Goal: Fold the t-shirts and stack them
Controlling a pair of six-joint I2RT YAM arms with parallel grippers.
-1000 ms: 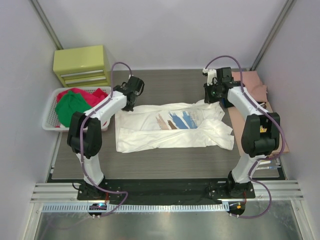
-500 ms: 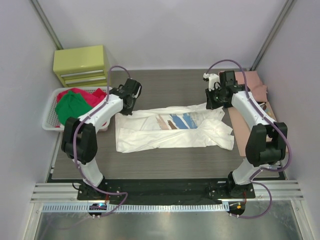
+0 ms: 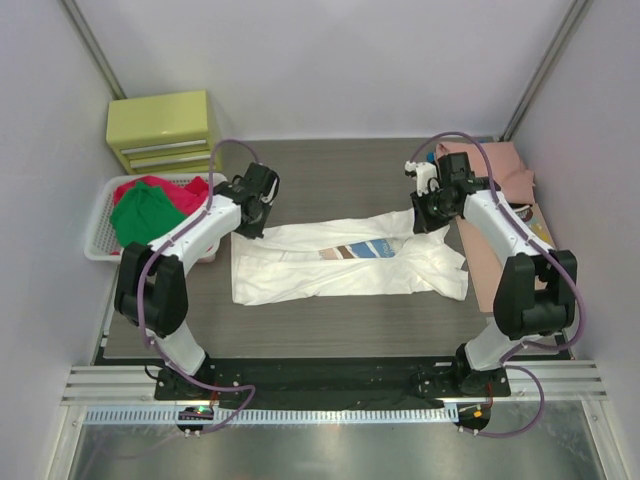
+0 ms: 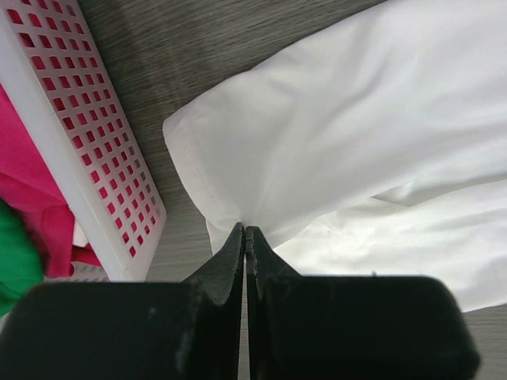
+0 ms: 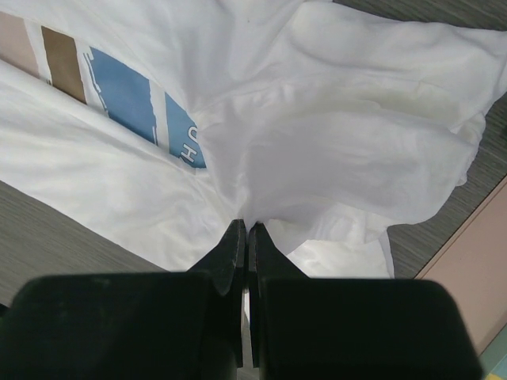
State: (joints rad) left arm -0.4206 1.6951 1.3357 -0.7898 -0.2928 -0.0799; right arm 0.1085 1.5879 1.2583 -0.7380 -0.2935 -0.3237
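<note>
Left pincer (image 4: 245,231), you will note, pinches the white printed t-shirt (image 3: 330,275) at its far-left corner beside the basket (image 4: 83,186); right pincer (image 5: 247,228) pinches its far-right edge; the shirt's far edge is held up off the surface (image 3: 330,175) between them.

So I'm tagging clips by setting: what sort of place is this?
Probably a lab robot cell, not a home: plain white walls with metal corner posts, two arms mounted on a rail at the table's edge, and a basket of shirts near a white shirt.
</note>
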